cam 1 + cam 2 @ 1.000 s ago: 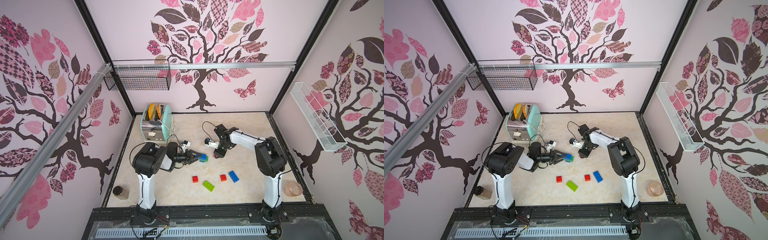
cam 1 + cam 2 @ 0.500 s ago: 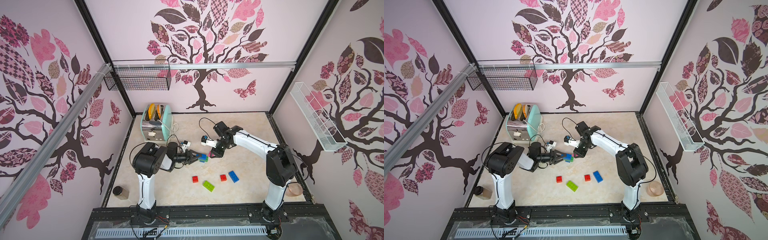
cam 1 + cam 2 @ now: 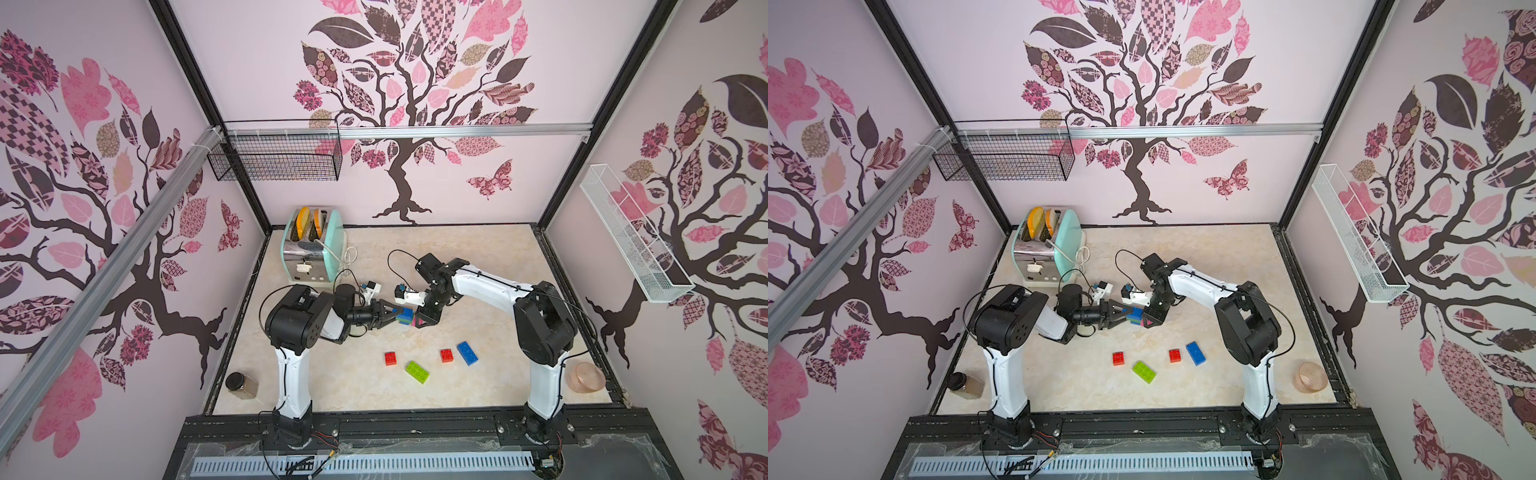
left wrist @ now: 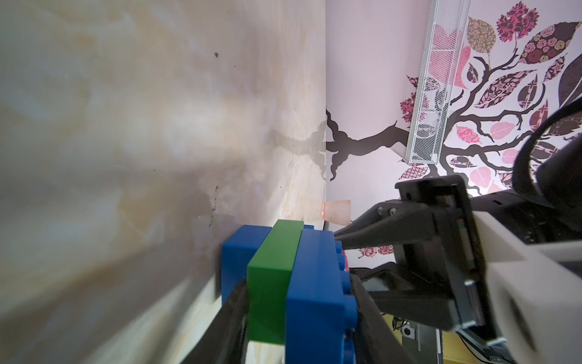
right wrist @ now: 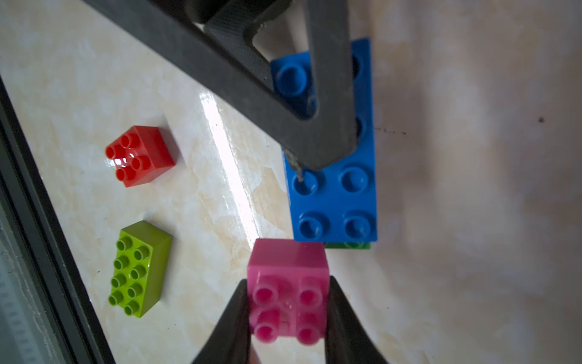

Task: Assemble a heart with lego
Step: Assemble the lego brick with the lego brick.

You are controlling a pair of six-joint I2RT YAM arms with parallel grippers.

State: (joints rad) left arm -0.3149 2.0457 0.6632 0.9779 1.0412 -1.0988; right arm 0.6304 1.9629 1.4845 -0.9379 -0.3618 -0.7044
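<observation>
The heart (image 3: pixel 405 316) is a joined stack of blue, dark green and blue lego held just above the table's middle; my left gripper (image 3: pixel 395 312) is shut on it. In the left wrist view the green layer (image 4: pixel 274 277) sits between two blue ones (image 4: pixel 315 283), with a jaw on each side. My right gripper (image 5: pixel 288 315) is shut on a small pink brick (image 5: pixel 288 283), studs up. It hangs right at the end of the stack's top blue brick (image 5: pixel 333 201); I cannot tell whether they touch. Both top views show the pink brick (image 3: pixel 1147 322) beside the stack (image 3: pixel 1136 316).
Loose on the table nearer the front lie two red squares (image 3: pixel 390 358) (image 3: pixel 446 355), a lime brick (image 3: pixel 417 371) and a long blue brick (image 3: pixel 467 353). A toaster (image 3: pixel 313 249) stands at the back left, a jar (image 3: pixel 241 385) at the front left and a pink cup (image 3: pixel 588 376) at the front right.
My right arm has swung left with the pink brick, up to the stack in my left gripper. The left arm has stayed put.
</observation>
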